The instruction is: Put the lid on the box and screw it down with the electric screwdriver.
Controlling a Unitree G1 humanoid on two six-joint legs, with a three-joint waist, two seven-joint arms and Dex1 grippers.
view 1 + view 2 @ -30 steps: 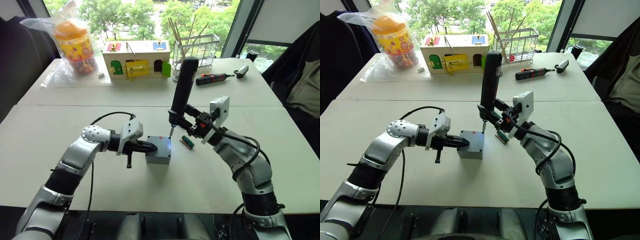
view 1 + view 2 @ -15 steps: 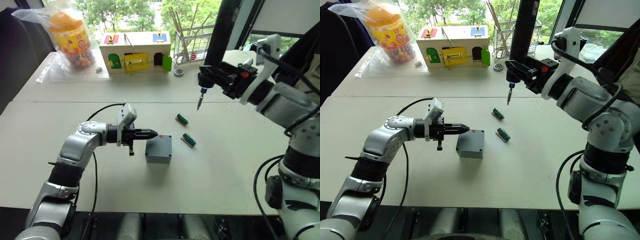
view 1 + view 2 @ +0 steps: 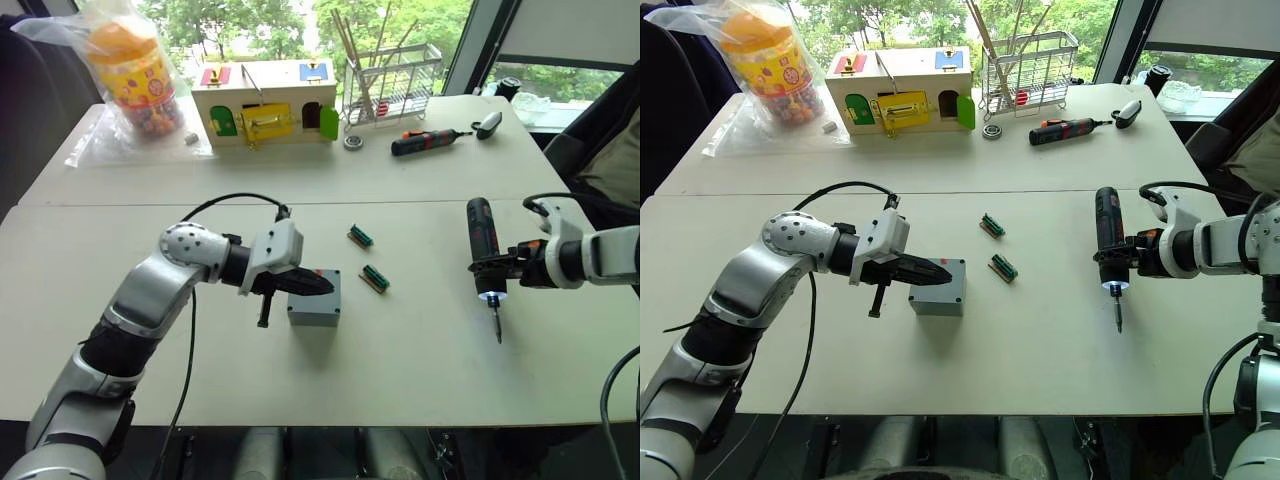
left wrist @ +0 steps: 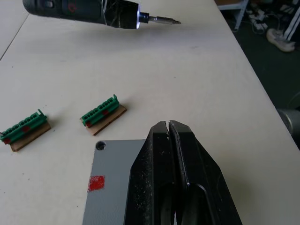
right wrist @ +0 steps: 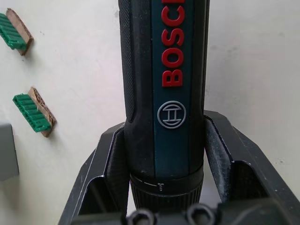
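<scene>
**Screwdriver held well off to the right of the lidded box**

The small deep grey plastic box (image 3: 314, 300) sat near the middle of the white table (image 3: 420, 370), with the flat grey plastic lid (image 4: 112, 183) lying on top of it; a screw hole showed at one lid corner and a small red mark beside it. The left gripper (image 3: 318, 285) hung over the lid, its two black fingers (image 4: 176, 154) pressed together with nothing between them, raised clear of the lid's top.

The right gripper (image 3: 497, 271) was clamped around the thick dark blue-black cylindrical electric screwdriver (image 3: 484, 247), its smooth barrel lettered in red. The tool's long axis ran roughly along the table towards the robot, the thin metal bit (image 3: 496, 326) pointing at the near edge and the tip light glowing. The box lay well apart from it, towards the robot's left, past two small green ridged connector strips (image 3: 374, 279) on brown backing. Judged from this, the next move would call for opening the right gripper and letting go of the tool.
</scene>
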